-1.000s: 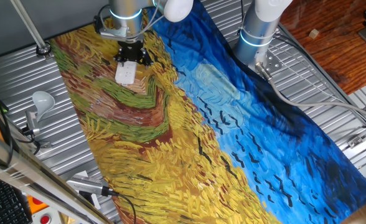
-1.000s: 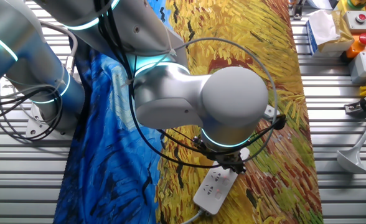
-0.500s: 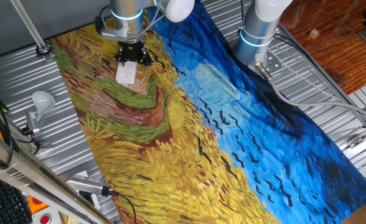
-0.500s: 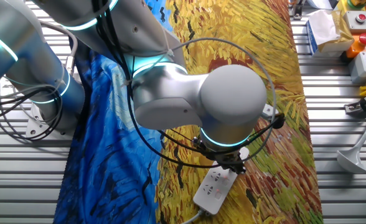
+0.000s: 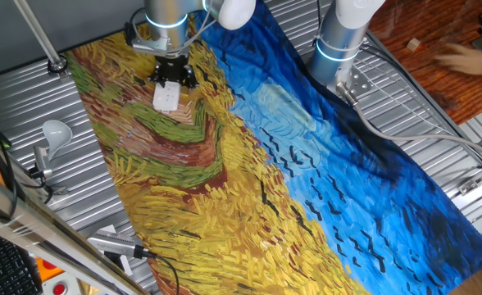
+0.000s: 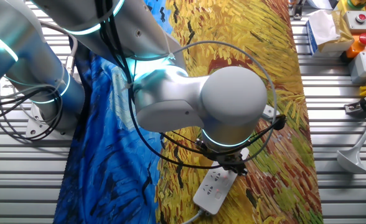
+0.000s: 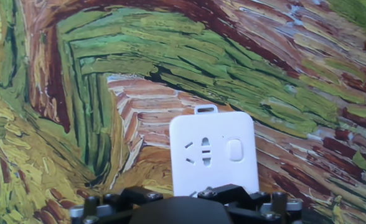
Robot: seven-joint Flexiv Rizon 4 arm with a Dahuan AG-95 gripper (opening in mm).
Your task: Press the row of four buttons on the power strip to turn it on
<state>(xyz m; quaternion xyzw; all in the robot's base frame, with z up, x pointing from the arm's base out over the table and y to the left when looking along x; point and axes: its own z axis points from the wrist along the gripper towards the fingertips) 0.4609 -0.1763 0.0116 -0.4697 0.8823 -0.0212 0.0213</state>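
**Power strip runs crosswise under the tool**

The power strip (image 6: 216,185) lies flat on the painted cloth (image 5: 249,164) that covers the tabletop (image 5: 85,176), near the cloth's yellow-and-brown end. Its long axis runs crosswise to the arm's reach: the part between its ends sits beneath the tool (image 6: 233,165), and the rest reaches out on both sides, with a thin white cord leaving one end. In the hand view the strip's cordless end fills the lower middle, showing socket slots and one pale switch (image 7: 234,150) to their right; I cannot make out the other three there.

The tool hangs directly over the strip between its ends, touching or just above it; contact is hidden by the wrist. Its fingertips appear in no view, so I cannot tell whether it is released or clenched.

The coming press likely calls for stepping along that long axis, switch by switch.
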